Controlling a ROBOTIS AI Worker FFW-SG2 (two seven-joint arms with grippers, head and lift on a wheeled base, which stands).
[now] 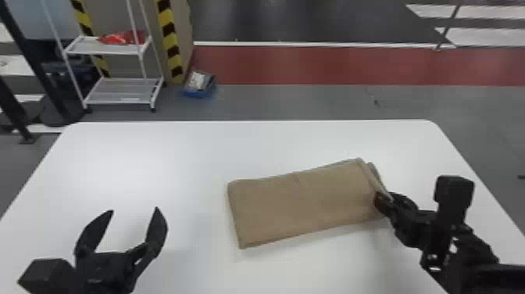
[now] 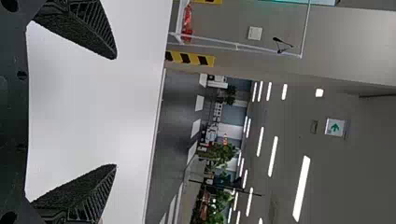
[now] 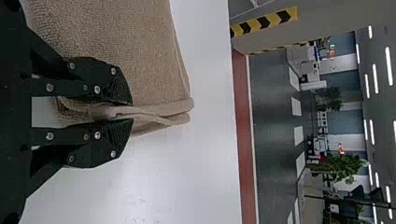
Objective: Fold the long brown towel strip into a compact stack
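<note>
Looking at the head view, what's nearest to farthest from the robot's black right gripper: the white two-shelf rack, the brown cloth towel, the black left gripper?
1. Towel, pinched by right gripper.
2. Left gripper, over table's left side.
3. Rack, beyond table, far left.

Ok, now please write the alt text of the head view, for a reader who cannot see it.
The robot's right gripper pinches the right end of a folded brown towel lying on a white table. The left gripper, fingers apart and empty, is at the near left. A white shelf rack stands beyond the table.
</note>
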